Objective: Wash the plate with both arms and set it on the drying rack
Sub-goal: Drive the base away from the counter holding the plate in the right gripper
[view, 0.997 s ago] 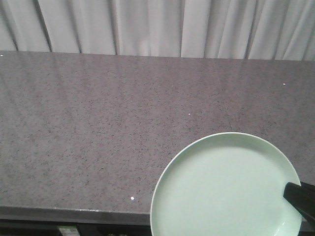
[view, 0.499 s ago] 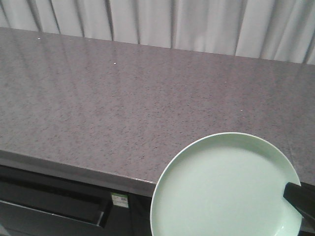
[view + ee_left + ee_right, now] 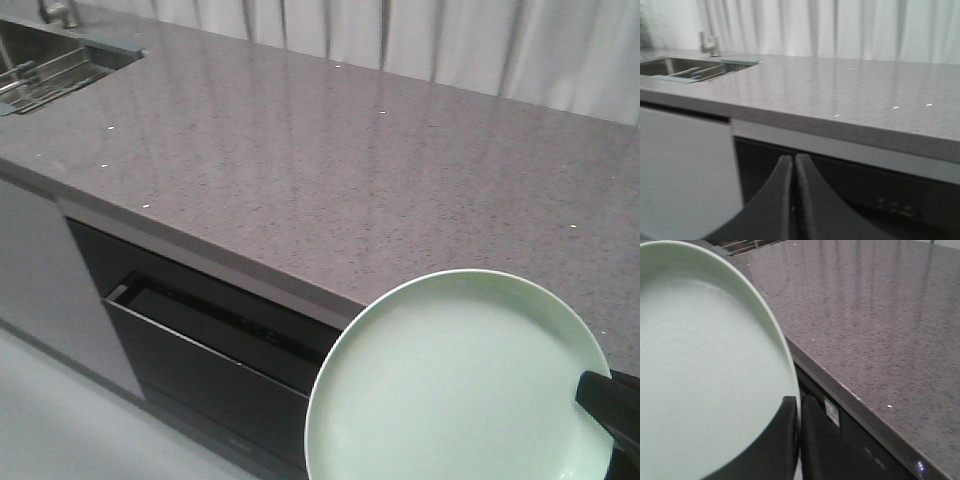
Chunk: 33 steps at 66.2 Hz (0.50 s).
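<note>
The pale mint-green plate [image 3: 455,380] fills the lower right of the front view, held tilted in front of the counter's edge. My right gripper [image 3: 592,392] is shut on its right rim. In the right wrist view the plate [image 3: 705,365] fills the left side, with the gripper [image 3: 799,402] clamped on its rim. My left gripper [image 3: 792,161] is shut and empty, low in front of the dark cabinet front. The drying rack [image 3: 45,75], thin wires with a grey-green end piece, lies over the sink at the far top left. It also shows in the left wrist view [image 3: 702,74].
A long grey speckled counter [image 3: 330,170] runs along white curtains. The steel sink [image 3: 18,40] and a tap [image 3: 60,12] are at its left end. Under the counter are a dark appliance [image 3: 220,350] with its door slightly ajar and a white cabinet [image 3: 40,290].
The whole view has swung and pulled back. The sink and the rack have come into sight. The plate stays fixed in my right gripper.
</note>
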{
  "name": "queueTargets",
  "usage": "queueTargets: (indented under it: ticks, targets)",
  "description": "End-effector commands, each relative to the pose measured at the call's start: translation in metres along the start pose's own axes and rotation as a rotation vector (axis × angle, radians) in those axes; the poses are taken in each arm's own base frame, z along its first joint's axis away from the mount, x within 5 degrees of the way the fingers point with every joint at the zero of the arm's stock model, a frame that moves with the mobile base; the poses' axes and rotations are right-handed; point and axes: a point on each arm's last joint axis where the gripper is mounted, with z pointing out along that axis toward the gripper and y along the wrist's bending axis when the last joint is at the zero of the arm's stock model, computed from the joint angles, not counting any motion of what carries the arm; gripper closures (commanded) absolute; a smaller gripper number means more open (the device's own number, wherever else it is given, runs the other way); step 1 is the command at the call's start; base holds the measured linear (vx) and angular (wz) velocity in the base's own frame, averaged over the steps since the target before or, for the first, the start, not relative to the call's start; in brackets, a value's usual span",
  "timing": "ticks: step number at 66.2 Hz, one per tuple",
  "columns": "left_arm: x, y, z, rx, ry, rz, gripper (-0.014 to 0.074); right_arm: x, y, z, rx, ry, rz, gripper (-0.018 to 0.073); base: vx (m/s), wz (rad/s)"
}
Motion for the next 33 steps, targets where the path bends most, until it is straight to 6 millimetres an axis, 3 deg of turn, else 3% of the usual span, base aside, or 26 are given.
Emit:
queueTargets:
  ticks: [1, 33]
  targets:
    - [-0.0003, 0.0002, -0.0003, 0.001, -0.068, -0.012, 0.0602, -0.0125, 0.0006, -0.0022, 0.004, -0.076, 0.025, 0.0561, -0.15, 0.6]
    - [-0.0003, 0.0002, -0.0003, 0.001, -0.068, -0.012, 0.0602, -0.0125, 0.0006, -0.0022, 0.004, -0.076, 0.025, 0.0561, -0.12, 0.56]
